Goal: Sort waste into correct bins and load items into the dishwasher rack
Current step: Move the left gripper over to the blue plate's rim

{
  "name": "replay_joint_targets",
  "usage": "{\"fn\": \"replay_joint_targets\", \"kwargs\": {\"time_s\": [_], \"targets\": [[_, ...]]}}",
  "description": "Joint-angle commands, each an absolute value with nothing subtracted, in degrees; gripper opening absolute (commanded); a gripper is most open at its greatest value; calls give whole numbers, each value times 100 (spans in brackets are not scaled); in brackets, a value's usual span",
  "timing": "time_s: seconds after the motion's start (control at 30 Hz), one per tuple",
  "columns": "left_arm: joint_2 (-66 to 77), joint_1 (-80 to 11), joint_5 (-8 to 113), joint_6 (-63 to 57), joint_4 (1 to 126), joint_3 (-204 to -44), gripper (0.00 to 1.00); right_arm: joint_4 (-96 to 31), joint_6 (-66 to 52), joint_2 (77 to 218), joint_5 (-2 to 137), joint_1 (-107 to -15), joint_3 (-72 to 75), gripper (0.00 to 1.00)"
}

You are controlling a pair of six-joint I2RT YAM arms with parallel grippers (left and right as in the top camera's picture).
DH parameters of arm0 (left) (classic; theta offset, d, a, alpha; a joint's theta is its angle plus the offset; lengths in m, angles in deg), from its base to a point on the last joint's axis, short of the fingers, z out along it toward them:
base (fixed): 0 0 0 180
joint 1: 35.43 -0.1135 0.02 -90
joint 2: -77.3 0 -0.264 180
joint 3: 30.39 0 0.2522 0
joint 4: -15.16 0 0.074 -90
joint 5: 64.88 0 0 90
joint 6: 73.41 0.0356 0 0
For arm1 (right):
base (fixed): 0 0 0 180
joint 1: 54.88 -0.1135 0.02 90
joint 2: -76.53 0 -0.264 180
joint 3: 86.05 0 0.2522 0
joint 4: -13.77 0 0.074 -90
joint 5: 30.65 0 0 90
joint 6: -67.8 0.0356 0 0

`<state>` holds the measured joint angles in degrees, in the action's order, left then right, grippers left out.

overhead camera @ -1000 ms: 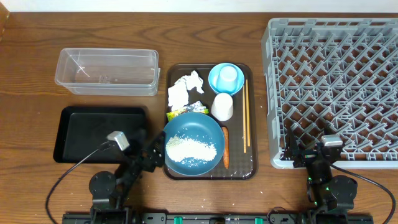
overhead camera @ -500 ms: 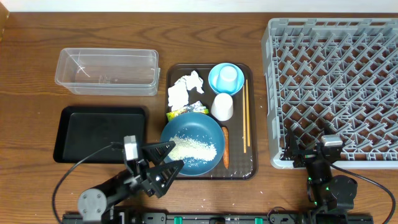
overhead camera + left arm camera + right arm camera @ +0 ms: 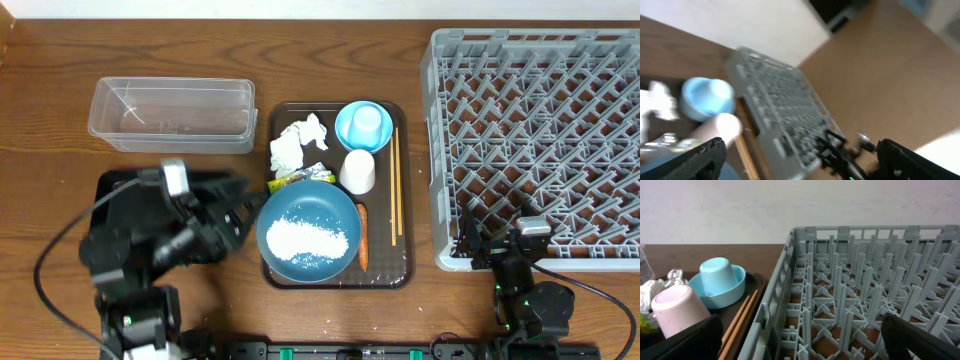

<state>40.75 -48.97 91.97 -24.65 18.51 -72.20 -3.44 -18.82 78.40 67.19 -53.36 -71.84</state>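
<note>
Leftmost, the clear tub (image 3: pixel 170 113) is seen behind the black tray (image 3: pixel 108 192), over which the left gripper (image 3: pixel 247 205) is held, jaws spread and gripping nothing, just beside the dark-blue dish (image 3: pixel 338 206) heaped with rice (image 3: pixel 303 240). The right gripper (image 3: pixel 487 245), likewise spread wide, is seen at the near edge of the rack (image 3: pixel 540 130).
</note>
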Motion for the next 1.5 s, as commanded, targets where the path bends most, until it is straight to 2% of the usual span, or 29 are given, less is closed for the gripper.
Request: {"fn": "replay_joint_targets", "kwargs": {"time_s": [0.0,0.2,0.4,0.53,0.63,0.9,0.97,1.03,1.17,1.47], "targets": [[3563,-5085,8313,-1420,1925,-7364,99,-363,-1950,7843,6686,-5231,-7197,99],[3249,-5111,6696,-714,2657,-7563,99,-361,-1950,7843,6686,-5231,-7197,99],[3246,-4976,4980,245,5219,-8842,99,-361,-1952,7843,6686,-5231,-7197,99],[3246,-4650,4154,348,6615,-9718,99,-361,-1950,7843,6688,-5233,-7197,99],[3264,-4440,4563,342,7413,-10208,99,-361,-1950,7843,6686,-5231,-7197,99],[3358,-4348,8101,18,7564,-10418,99,-361,-1950,7843,6686,-5231,-7197,99],[3358,-4250,8477,12,7798,-10418,99,-361,-1950,7843,6686,-5231,-7197,99],[3364,-4049,8333,-15,8161,-10418,99,-361,-1950,7843,6686,-5233,-7197,99],[3362,-3308,6987,-154,8803,-10420,99,-361,-1950,7843,6686,-5233,-7197,99],[2962,-891,4635,-1110,8777,-10520,99,-361,-1952,7843,6686,-5231,-7197,99]]}}
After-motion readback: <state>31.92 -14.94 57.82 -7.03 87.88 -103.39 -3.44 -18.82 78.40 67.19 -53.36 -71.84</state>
